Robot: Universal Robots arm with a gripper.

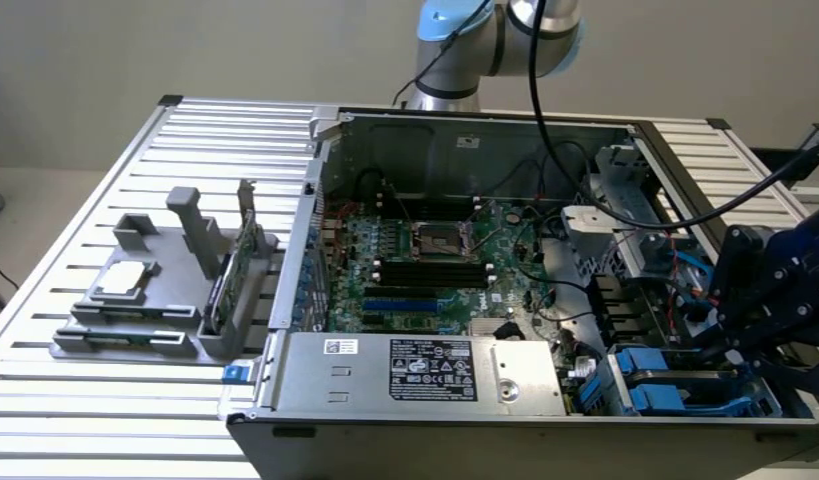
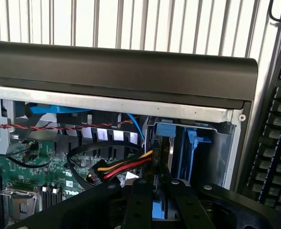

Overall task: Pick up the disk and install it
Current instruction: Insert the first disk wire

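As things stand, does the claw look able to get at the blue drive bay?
Probably yes: the claw hangs right over the blue drive bay at the case's open corner; only the yellow-red cable bundle crosses alongside.

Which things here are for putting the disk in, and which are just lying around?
For the job: black gripper; blue-framed grey disk right by it; metal drive bay of the open computer case.
Just lying about: small square silver chip on the grey plastic stand; upright green card; large silver box with stickers.
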